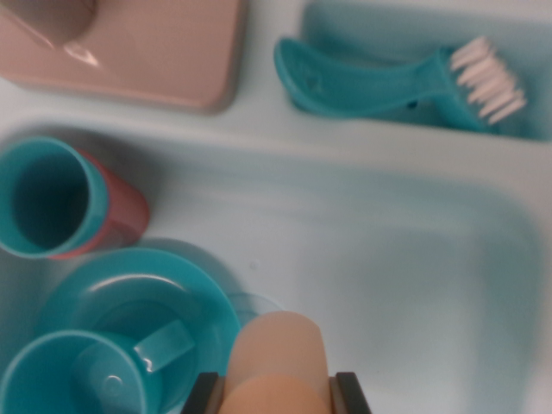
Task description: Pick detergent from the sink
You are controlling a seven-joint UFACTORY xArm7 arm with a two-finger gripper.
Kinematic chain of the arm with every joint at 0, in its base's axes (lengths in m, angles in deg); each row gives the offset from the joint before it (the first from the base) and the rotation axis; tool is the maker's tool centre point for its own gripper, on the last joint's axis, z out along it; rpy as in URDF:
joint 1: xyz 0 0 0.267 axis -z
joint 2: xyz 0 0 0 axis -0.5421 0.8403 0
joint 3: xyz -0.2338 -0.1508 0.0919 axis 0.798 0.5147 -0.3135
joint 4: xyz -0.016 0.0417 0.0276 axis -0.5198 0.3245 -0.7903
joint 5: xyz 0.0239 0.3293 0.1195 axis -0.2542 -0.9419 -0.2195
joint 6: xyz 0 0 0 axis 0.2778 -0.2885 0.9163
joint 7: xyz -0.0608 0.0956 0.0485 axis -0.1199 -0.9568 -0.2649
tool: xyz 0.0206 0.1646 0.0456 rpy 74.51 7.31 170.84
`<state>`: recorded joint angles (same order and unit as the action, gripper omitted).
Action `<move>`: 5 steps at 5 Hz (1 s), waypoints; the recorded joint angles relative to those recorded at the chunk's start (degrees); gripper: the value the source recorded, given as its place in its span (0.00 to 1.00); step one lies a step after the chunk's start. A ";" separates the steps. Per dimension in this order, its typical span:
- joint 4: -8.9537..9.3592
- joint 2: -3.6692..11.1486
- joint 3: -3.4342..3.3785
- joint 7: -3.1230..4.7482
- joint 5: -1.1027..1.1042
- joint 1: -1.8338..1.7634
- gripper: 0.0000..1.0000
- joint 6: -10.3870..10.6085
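Teal dominates the wrist view's left: a teal plastic cup nested in a red one (60, 203) stands upright above a teal plate (142, 302). At bottom centre the peach, rounded plastic detergent bottle (278, 358) sits pinched between the gripper's (278, 392) dark fingers (349, 392), apparently already lifted above the pale mint sink basin (414, 259) (blur hides any label). Only carrying it clear seems left. A teal scrubbing brush (397, 82) rests upper right.

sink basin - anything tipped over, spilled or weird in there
No: the teal and red cup at the wrist view's left stands upright, mouth open toward the camera. The teal plate and mug sit level, and the brush lies in its side tray. No spill shows. The peach detergent bottle sits between the jaws.
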<state>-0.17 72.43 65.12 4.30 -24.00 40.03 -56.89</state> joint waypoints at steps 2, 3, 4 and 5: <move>-1.78 -0.64 0.00 -0.36 0.28 0.00 1.00 -2.39; -1.78 -0.64 0.00 -0.36 0.28 0.00 1.00 -2.39; -3.65 -1.31 0.00 -0.74 0.58 0.01 1.00 -4.91; -3.65 -1.31 0.00 -0.74 0.58 0.01 1.00 -4.91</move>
<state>-3.82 71.12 65.11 3.56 -23.43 40.03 -61.80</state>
